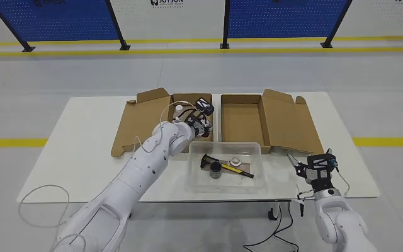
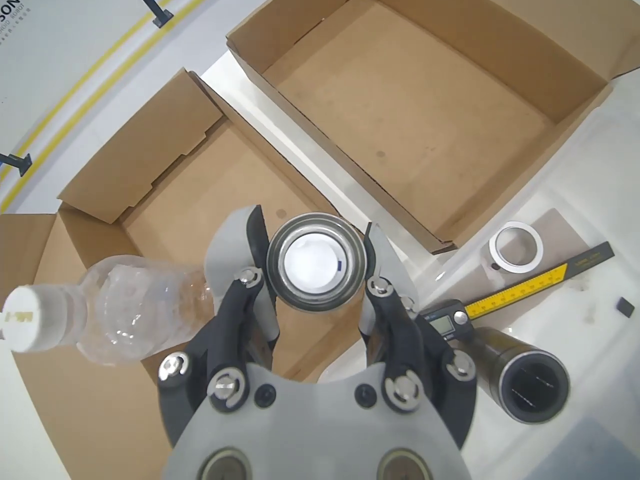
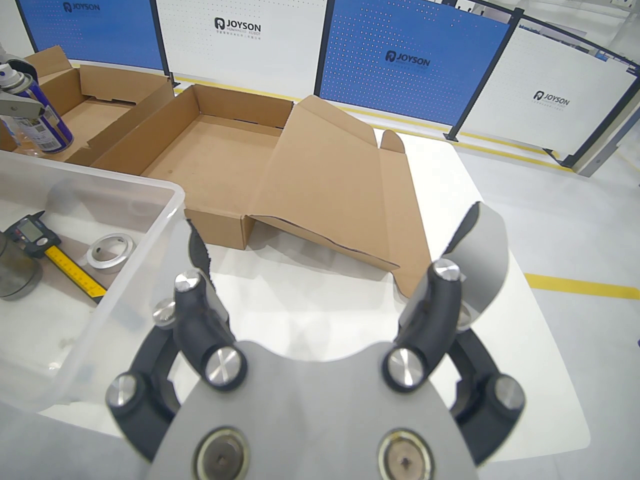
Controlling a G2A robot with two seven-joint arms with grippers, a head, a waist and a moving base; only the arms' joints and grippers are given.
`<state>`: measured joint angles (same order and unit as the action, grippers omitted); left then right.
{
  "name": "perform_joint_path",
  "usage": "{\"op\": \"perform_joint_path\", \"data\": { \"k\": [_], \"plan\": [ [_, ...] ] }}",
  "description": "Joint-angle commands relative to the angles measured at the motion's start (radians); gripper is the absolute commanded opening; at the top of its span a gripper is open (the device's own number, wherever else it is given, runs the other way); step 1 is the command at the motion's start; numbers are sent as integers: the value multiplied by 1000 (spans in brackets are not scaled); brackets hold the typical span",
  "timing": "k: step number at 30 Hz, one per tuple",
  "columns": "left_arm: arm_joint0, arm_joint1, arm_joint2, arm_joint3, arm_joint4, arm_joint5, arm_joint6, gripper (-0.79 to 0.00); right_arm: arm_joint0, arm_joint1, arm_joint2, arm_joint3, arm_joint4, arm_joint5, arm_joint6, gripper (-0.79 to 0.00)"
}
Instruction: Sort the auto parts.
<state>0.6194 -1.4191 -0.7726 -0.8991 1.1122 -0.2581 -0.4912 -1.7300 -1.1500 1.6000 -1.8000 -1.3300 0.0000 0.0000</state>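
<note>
So, step in hand: the left gripper (image 2: 314, 232) was clamped on the upright spray can (image 2: 316, 272), one finger on each side of its upper body; I judged this to be the setting-down of the can in the left box (image 2: 225, 177)
Can's place: within the left box's outline, near the wall that faced the clear bin (image 3: 90, 172) and just beside the plastic bottle (image 2: 130, 302) standing there; whether its base touched the box floor could not be told
Doing it well: the can wanted lowering straight and upright, kept off the bottle so that nothing toppled, and the fingers parted only once the base bore its own weight
Withdrawal: a straight lift seemed best, as a sideways pull could have tipped the tall, narrow can
Right gripper (image 3: 335, 227): spread wide, holding nothing, above the counter (image 1: 82, 145) near its front right part, just beside the bin
Boxes: two, the left one and the right box (image 2: 400, 87), which held nothing
Left box contents: one can, one bottle
Bin contents: one caliper (image 2: 525, 287), one metal ring (image 2: 516, 247), one black cylinder (image 2: 525, 377), one small dark bit (image 2: 625, 306) too small to identify
Grippers: two
</note>
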Motion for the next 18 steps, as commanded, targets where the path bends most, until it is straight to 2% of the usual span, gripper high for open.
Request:
{"op": "perform_joint_path", "data": {
  "k": [1, 18],
  "plan": [
    [-12, -8, 11, 31, 6, -9, 12, -785, 0, 0, 0, 0, 0, 0, 0, 0],
    [-95, -75, 62, 262, -14, -66, 69, -785, 0, 0, 0, 0, 0, 0, 0, 0]
  ]
}}
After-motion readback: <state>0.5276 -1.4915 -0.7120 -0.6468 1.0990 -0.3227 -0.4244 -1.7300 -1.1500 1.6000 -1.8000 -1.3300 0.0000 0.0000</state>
